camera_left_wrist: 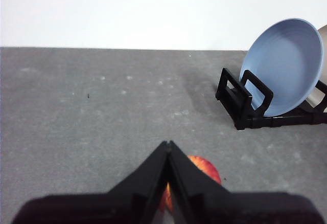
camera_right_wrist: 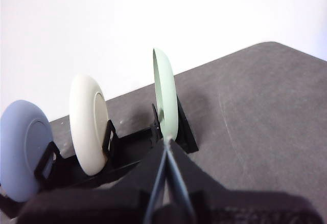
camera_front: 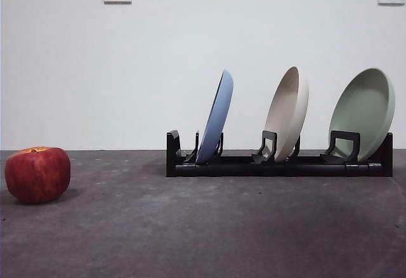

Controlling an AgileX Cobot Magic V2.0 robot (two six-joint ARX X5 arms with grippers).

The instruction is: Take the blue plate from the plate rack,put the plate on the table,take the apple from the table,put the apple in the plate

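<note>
Rack [camera_front: 279, 164] holds the blue plate [camera_front: 216, 116] upright; both closed tools, left tool [camera_left_wrist: 167, 150] and right tool [camera_right_wrist: 166, 150], probably wait; we open one, then pinch its rim.

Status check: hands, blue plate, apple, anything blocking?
Both hands shut, empty: left hand short of apple, right hand short of rack. Blue plate racked. Nothing blocking.

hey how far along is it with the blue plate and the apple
Nothing looks done yet. The blue plate stands in the rack; the apple sits on the table. Nothing is in hand: the left gripper short of the apple and right gripper are shut, empty. All four steps remain.
</note>
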